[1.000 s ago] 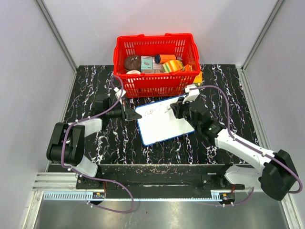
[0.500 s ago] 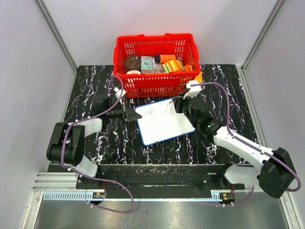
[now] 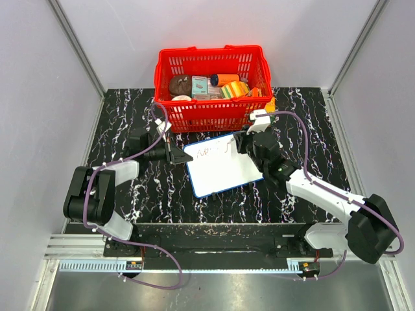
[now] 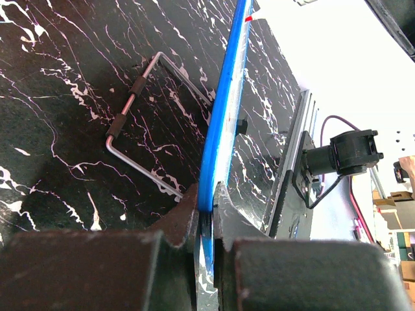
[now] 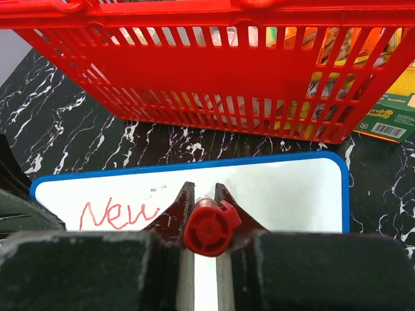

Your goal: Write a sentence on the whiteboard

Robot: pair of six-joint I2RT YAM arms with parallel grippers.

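Observation:
The whiteboard [image 3: 220,170] lies slanted on the black marbled table in front of the red basket. My left gripper [image 3: 176,155] is shut on the board's blue rim [image 4: 224,110] at its left corner, with the fingertips [image 4: 188,201] clamped on either side of the edge. My right gripper [image 3: 237,144] hovers over the board's far part, shut on a red marker [image 5: 209,227] that points down at the white surface [image 5: 285,194]. The sentence [image 5: 120,214] is the red word "New" to the marker's left. The marker tip is hidden by its own body.
The red basket [image 3: 211,84] full of packets stands just beyond the board, and its wall [image 5: 214,78] is close ahead of the right gripper. A green box [image 5: 389,120] lies by the basket's right corner. A bent wire handle [image 4: 152,123] lies on the table near the board's edge.
My right gripper with the marker has shifted slightly toward the basket along the board's far part. More red strokes show on the board. The left arm has not moved.

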